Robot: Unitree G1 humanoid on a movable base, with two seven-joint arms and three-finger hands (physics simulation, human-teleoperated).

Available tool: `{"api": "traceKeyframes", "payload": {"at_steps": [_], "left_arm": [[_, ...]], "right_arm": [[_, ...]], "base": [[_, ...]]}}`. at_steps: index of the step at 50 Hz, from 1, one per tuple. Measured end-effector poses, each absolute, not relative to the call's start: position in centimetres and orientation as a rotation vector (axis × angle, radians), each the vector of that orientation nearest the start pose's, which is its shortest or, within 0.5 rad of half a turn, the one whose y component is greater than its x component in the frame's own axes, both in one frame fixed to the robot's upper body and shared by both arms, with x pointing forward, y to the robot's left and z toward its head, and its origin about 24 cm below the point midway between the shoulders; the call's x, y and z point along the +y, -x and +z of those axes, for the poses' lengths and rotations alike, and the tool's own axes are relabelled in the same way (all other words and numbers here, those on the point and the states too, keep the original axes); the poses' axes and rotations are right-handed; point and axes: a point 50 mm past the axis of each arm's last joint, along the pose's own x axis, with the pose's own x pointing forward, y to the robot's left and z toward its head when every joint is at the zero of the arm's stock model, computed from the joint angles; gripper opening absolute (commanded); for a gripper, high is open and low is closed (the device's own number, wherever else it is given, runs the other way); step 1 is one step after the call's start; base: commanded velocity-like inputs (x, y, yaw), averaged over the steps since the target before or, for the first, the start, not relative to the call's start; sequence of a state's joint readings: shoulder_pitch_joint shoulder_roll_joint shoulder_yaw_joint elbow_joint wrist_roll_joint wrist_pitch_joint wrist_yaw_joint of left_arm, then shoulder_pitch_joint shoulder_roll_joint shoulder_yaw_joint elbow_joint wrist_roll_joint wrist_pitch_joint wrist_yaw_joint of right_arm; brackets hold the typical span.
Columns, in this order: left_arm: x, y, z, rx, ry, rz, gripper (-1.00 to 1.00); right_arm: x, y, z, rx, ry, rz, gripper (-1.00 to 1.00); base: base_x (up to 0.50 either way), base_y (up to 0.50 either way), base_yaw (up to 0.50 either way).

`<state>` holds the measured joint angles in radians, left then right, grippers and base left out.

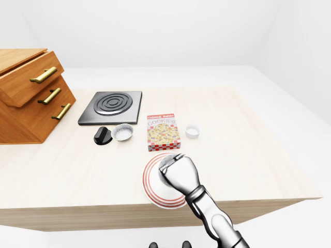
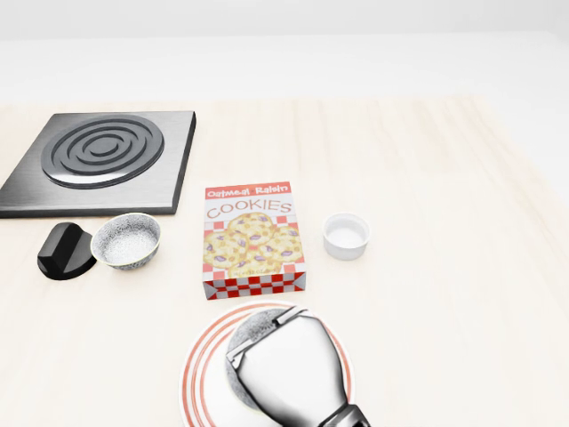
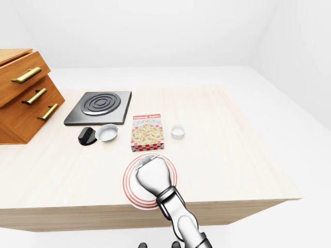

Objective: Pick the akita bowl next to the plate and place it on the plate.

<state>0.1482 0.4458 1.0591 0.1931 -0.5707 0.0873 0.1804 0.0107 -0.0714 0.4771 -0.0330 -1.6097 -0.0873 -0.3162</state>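
A white plate with red rings (image 2: 199,378) lies near the bottom edge of the wooden table in the head view. Over its middle is a grey speckled akita bowl (image 2: 247,331), only its top-left part showing. My right hand (image 2: 269,345) comes up from the bottom of the view and covers the rest of the bowl. Its fingers curl down over the bowl's rim and are mostly hidden under the back of the hand. Whether the bowl rests on the plate or hangs just above it cannot be told. My left hand is not in view.
A cookie box (image 2: 252,236) lies just above the plate. A second speckled bowl (image 2: 126,240) and a black object (image 2: 65,250) sit to its left, a small white cup (image 2: 345,236) to its right. A stove plate (image 2: 102,158) and a wooden drawer cabinet (image 1: 26,93) stand at upper left.
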Motion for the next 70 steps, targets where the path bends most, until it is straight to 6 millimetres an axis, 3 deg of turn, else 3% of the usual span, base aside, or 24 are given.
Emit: {"api": "traceKeyframes", "payload": {"at_steps": [20, 38, 70], "left_arm": [[44.8, -8.5, 8.7, -0.13, 0.199, 1.226, 1.0], [44.8, -8.4, 8.7, -0.132, 0.198, 1.229, 1.0], [44.8, -8.3, 8.7, -0.132, 0.203, 1.231, 1.0]], "right_arm": [[-4.4, -22.9, 4.4, -0.633, 1.52, 0.219, -1.0], [-4.5, -22.7, 4.0, -0.578, 1.508, 0.261, -1.0], [-3.3, -22.8, 3.1, -0.599, 1.52, 0.302, -1.0]], "base": [[0.0, 0.0, 0.0], [0.0, 0.0, 0.0], [0.0, 0.0, 0.0]]}}
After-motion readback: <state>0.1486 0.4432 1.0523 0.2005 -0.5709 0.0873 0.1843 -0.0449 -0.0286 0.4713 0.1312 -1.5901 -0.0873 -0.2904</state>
